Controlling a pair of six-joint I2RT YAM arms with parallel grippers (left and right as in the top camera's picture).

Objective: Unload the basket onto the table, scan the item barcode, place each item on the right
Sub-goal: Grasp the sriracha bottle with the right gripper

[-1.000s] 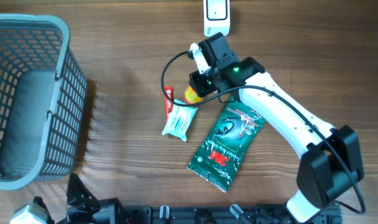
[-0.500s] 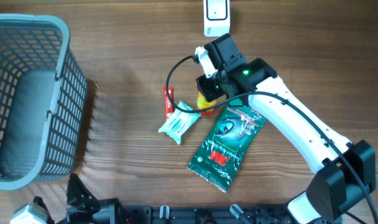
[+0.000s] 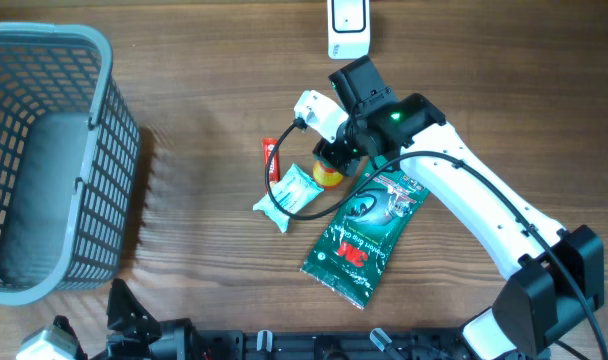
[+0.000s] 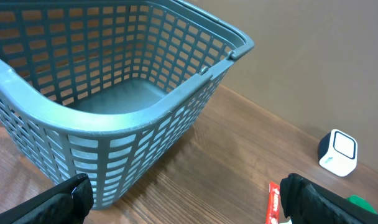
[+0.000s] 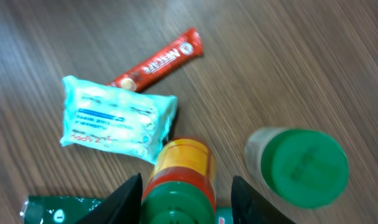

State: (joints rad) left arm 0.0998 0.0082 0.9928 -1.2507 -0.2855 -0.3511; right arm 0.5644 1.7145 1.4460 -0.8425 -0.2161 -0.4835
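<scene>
A bottle [image 5: 183, 177] with a yellow label, red band and green cap stands between my right gripper's [image 5: 186, 202] fingers. It almost touches the left finger [image 5: 124, 199], and a narrow gap shows at the right finger [image 5: 251, 199], so the jaws are open around it. From above, the bottle [image 3: 330, 176] pokes out under the right gripper [image 3: 336, 160], below the white scanner [image 3: 348, 28] at the far edge. My left gripper [image 4: 192, 202] hangs wide open and empty near the basket.
A grey mesh basket [image 3: 104, 150] fills the left side. A wipes packet [image 3: 289, 190], a red coffee stick [image 3: 271, 158] and a green foil pouch [image 3: 364, 235] lie around the bottle. A green-lidded jar [image 5: 298, 165] stands just right of the gripper.
The right gripper carried the bottle slightly right and toward the near edge, then rolled its wrist and widened its jaws a little. The wipes packet was nudged left and turned.
</scene>
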